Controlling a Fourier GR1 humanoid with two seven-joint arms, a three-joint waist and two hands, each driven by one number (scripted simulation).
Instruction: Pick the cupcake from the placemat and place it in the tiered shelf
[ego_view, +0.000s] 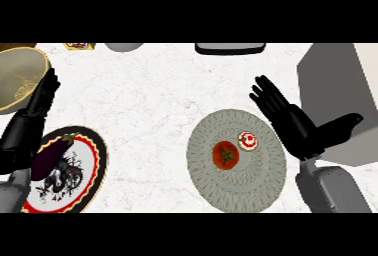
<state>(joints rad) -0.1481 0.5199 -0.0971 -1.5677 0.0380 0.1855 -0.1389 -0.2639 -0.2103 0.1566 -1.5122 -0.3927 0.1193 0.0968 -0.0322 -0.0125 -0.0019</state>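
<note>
Where the view begins at the left, a brass-coloured round bowl is seen, with the left hand raised beside it, fingers straight and pressed together. Below, a dark purple eggplant is laid on a red-rimmed patterned round plate. No readable writing is shown. On the grey woven round placemat a red tomato is set, with the small white-frosted, red-topped cupcake just beside it. The right hand is held open, fingers straight, thumb spread, before the grey tiered shelf.

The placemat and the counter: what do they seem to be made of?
The placemat looks woven, perhaps straw or fibre: grey, matte, with fine ridges in rings. The counter looks like polished stone, maybe marble: white with faint reddish veins. Neither can be told for sure.
</note>
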